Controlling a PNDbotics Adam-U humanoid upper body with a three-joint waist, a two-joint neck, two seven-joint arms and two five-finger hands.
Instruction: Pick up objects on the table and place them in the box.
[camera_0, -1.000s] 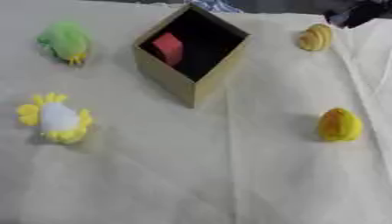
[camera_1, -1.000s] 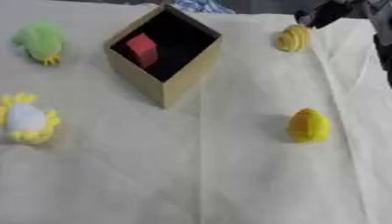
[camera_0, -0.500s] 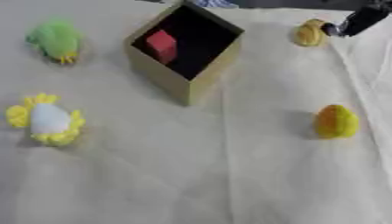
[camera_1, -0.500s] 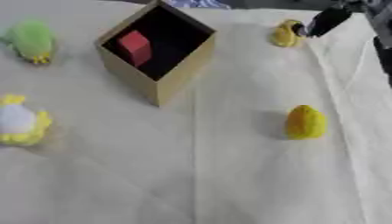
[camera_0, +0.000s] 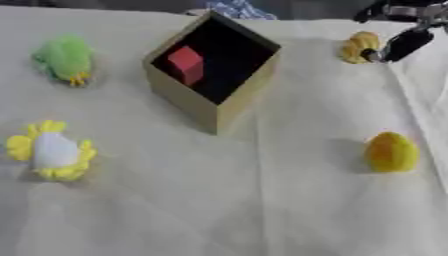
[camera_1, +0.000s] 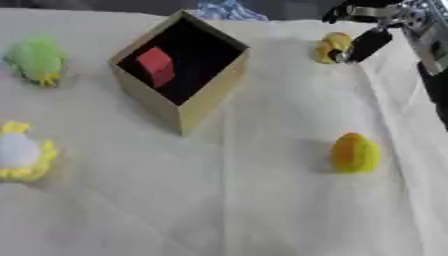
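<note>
- Cream cloth covered the desk (camera_0: 262, 210), creased along its right side.
- An open cardboard box (camera_0: 213, 75) stood near the far middle with a red block (camera_0: 186, 63) already inside.
- Four soft toys lay loose on the cloth: a green plush (camera_0: 66, 59) at far left, a white-and-yellow plush (camera_0: 52, 156) at near left, a yellow egg-shaped plush (camera_0: 391, 152) at near right, and a small yellow plush (camera_1: 332, 47) at far right.
- The right hand (camera_1: 369, 42) came in from the upper right corner, one dark finger tip touching or just beside the small yellow plush; whether the fingers were closed on it could not be told.
- The left hand showed in no view.
- Likely risk: with contact only at the toy's edge, the fingers could nudge it away across the cloth rather than take it, or snag a crease in the cloth.
- A carry to the box could also clip its raised rim and shift the box.
</note>
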